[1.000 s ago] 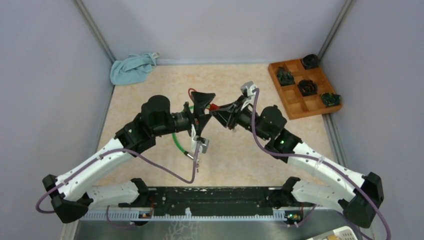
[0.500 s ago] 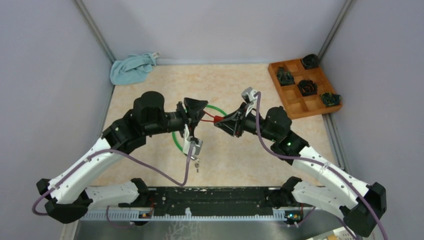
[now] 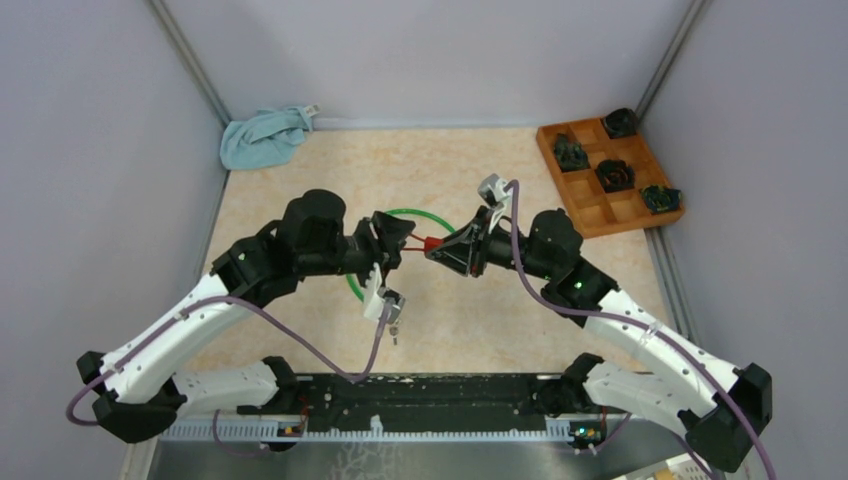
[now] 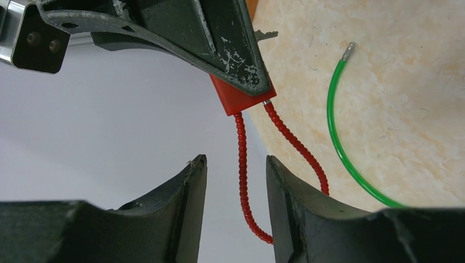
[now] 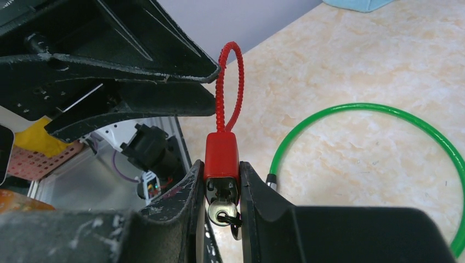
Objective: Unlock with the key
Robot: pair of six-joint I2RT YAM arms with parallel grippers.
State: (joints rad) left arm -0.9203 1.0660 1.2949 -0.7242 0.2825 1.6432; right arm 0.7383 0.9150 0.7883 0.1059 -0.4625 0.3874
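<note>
Right gripper: we are clamping the red padlock by its body, above the table.
Key: it is sitting in the padlock's near end.
Left gripper: we are closing the jaws, and one strand of the padlock's red cable loop is passing between them unpinched.
Green cable: it is lying on the table.

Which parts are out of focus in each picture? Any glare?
Top view: sharp, even light, no glare on the table. Left wrist view: lock crisp, left pincer slightly soft. Right wrist view: right pincer blurred near the lens, lock sharp.
</note>
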